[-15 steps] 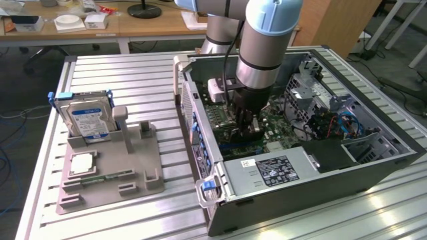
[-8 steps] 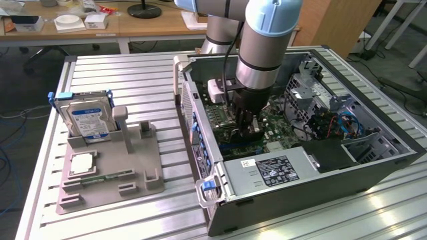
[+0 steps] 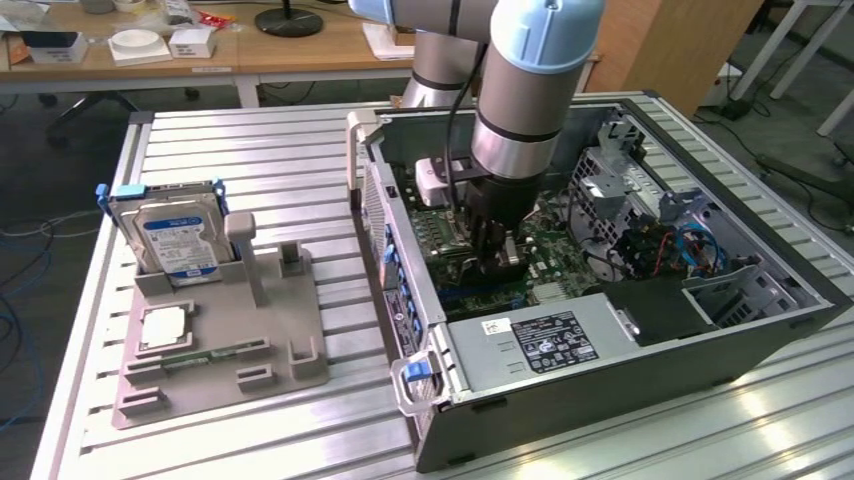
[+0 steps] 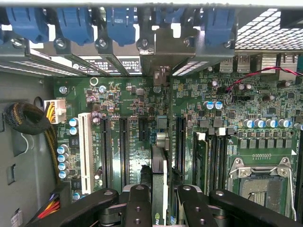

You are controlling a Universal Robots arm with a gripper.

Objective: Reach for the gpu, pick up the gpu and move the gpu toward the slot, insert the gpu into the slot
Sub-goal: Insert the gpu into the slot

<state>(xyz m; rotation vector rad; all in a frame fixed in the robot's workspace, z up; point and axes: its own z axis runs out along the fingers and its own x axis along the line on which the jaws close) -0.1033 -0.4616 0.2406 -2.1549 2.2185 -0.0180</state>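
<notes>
The Universal Robots arm (image 3: 527, 70) was built of thick brushed-silver tubes, capped at a joint with a pale blue cover and ringed with black bands where the segments met. A second silver joint behind it carried the same pale blue trim. Below the last tube sat a black wrist section, with a small whitish box mounted at its side and a thin black cable running along it. The gripper (image 4: 160, 198) was matte black throughout, its jaws formed of rounded linkage bars pinned with dark round-headed screws at each pivot.
</notes>
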